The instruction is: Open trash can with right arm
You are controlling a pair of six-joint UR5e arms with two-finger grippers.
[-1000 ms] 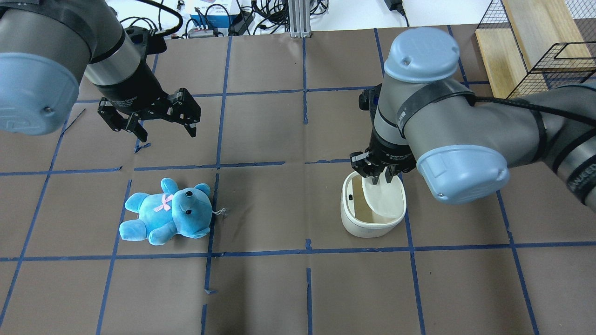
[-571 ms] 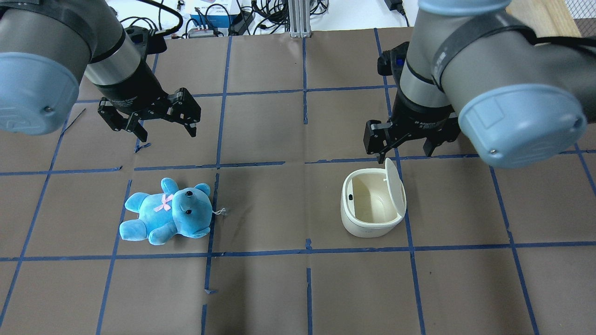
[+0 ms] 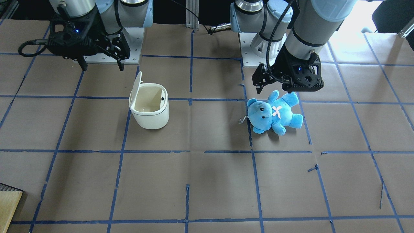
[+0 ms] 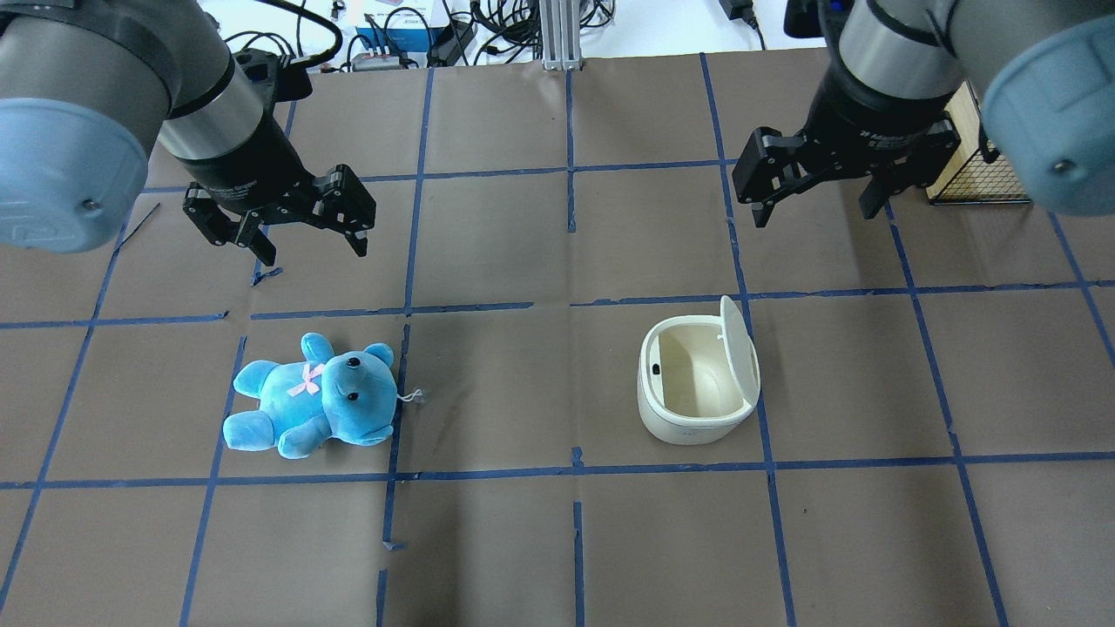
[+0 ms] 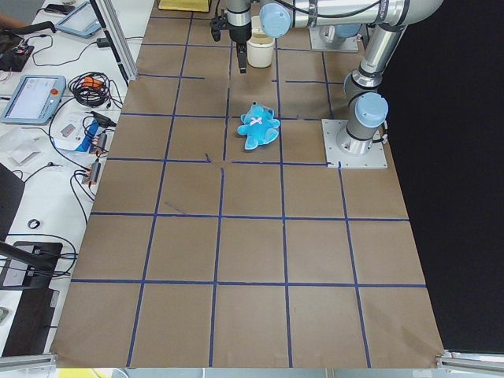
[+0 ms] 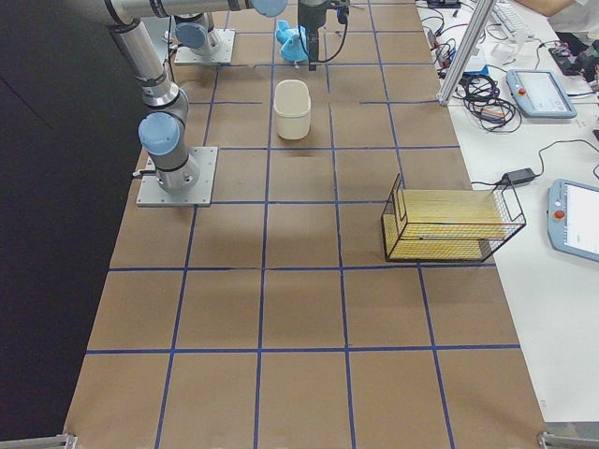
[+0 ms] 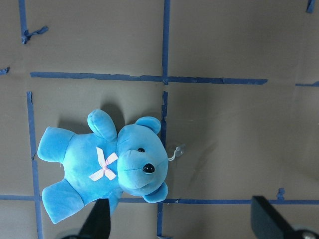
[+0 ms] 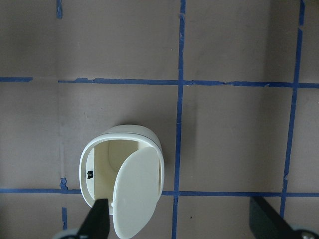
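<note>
Status: the trash can [image 4: 688,428] sits upright on the brown paper table [image 4: 557,540], in the robot's right half, its right side at a blue tape line. Its lid [image 4: 739,353] stands raised on the right rim, tilted up nearly vertical, and the cream interior is open to view. Judgement: the opening itself looks done; nothing obvious is left but parking the arm.

Right gripper [image 4: 814,213]: fingers spread, empty, hanging above the table beyond the can and well apart from it.
Left gripper [image 4: 314,252]: fingers spread, empty, above the table beyond the blue teddy [image 4: 309,405], not touching it.

Not resolved:
- The hinge is not visible, so I cannot tell whether the lid holds up by itself.
- The small dark spot [image 4: 654,369] on the inner wall is too small to identify.
- In the right wrist view the lid covers part of the can's floor.
- Both side views show the grippers too small to read.
</note>
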